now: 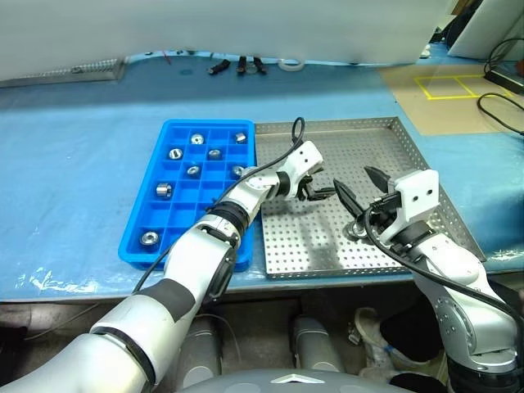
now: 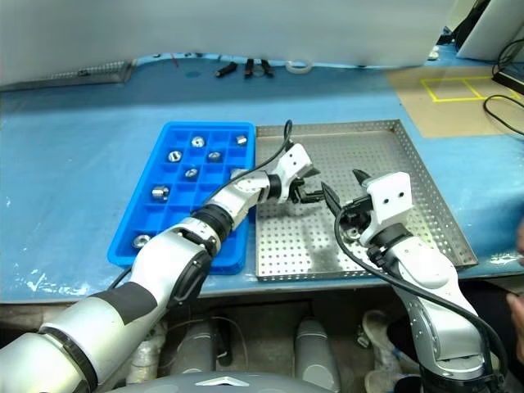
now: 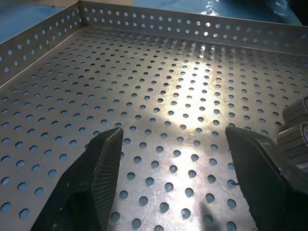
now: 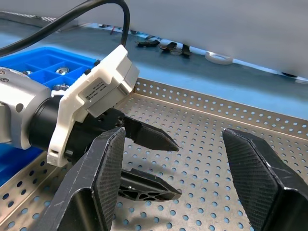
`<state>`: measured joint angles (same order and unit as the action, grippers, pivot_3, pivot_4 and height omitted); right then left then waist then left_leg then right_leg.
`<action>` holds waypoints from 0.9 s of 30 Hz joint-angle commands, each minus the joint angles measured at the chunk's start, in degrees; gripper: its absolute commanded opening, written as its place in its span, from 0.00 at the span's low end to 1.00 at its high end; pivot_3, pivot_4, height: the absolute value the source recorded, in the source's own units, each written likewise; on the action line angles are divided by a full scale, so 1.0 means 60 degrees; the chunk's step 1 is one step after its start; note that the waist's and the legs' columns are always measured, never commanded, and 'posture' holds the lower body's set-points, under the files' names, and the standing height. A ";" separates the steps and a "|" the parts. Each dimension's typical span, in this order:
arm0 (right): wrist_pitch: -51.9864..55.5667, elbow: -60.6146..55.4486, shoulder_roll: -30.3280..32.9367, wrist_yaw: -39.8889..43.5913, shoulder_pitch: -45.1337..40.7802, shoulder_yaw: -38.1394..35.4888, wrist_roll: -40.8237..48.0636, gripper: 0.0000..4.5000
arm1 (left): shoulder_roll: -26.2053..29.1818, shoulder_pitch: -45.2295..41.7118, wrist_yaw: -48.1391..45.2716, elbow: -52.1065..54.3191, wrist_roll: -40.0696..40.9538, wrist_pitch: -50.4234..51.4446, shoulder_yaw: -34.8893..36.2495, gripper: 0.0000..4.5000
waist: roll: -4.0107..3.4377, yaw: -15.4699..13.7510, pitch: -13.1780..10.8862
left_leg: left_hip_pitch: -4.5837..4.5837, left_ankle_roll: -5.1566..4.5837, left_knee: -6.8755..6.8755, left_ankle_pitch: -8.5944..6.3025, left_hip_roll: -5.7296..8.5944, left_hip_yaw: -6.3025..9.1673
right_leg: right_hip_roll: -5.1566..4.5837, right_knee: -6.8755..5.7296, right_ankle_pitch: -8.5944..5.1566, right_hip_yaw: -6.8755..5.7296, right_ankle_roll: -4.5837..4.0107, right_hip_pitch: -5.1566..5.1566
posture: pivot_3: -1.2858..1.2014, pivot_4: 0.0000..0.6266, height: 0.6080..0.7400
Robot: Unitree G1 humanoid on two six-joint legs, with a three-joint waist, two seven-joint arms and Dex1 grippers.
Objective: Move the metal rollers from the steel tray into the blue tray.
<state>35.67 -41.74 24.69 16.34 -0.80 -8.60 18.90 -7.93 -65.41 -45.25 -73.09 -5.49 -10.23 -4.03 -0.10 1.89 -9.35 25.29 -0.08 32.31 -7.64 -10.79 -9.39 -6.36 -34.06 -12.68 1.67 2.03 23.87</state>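
both the left gripper [image 1: 318,190] and right gripper [image 1: 359,187] hang released and empty, close together over the steel tray [image 1: 426,164], so they may collide reaching the rollers [image 1: 358,232] near the right one; other rollers [image 1: 193,171] already sit in the blue tray [image 1: 131,243].

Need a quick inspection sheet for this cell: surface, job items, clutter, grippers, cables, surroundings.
Surface: pale blue table sheet, wrinkled at the near edge.
Job's things: blue tray holds eight visible metal rollers; steel tray beside it shows two rollers by the right gripper.
Clutter: small dark tools and a white ring at the far edge.
Grippers: left gripper and right gripper over the steel tray, jaws open, empty.
Cables: black cables at the far right.
Surroundings: yellow tape.
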 commanded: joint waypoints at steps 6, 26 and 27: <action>-0.0412 0.0256 0.0120 0.0353 -0.0513 0.0123 -0.0034 0.75 | 0.0137 0.0011 0.0036 0.0565 0.0163 -0.0184 0.0076 0.79 | 0.0000 -0.0179 0.0000 | -0.0002 -0.0001 0.0001 0.0001 -0.0001 -0.0001 | 0.0000 -0.0001 0.0003 0.0000 -0.0004 -0.0001 | 0.37 0.24 1.00; -0.0919 0.0879 0.0156 0.0735 -0.0648 0.0138 -0.0140 0.75 | 0.0571 0.0249 -0.0326 0.0833 0.0215 -0.0216 -0.0038 0.79 | -0.0001 -0.0309 0.0000 | -0.0005 -0.0001 0.0001 0.0001 -0.0001 -0.0002 | -0.0002 -0.0004 0.0004 -0.0001 -0.0006 -0.0007 | 0.38 0.24 1.00; -0.0923 0.0856 0.0153 0.0729 -0.0619 0.0128 -0.0141 0.75 | 0.0557 0.0245 -0.0315 0.0832 0.0212 -0.0213 -0.0041 0.79 | -0.0001 -0.0308 0.0000 | -0.0006 -0.0001 0.0001 0.0001 -0.0001 -0.0002 | -0.0003 -0.0004 0.0004 -0.0001 -0.0006 -0.0007 | 0.38 0.24 1.00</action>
<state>31.61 -35.35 25.25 20.84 -4.54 -6.27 18.15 -4.33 -63.43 -47.05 -70.01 -4.73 -10.31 -4.14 -0.11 0.05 -9.35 25.26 -0.09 32.32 -7.64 -10.80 -9.40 -6.38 -34.08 -12.66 1.66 1.99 23.83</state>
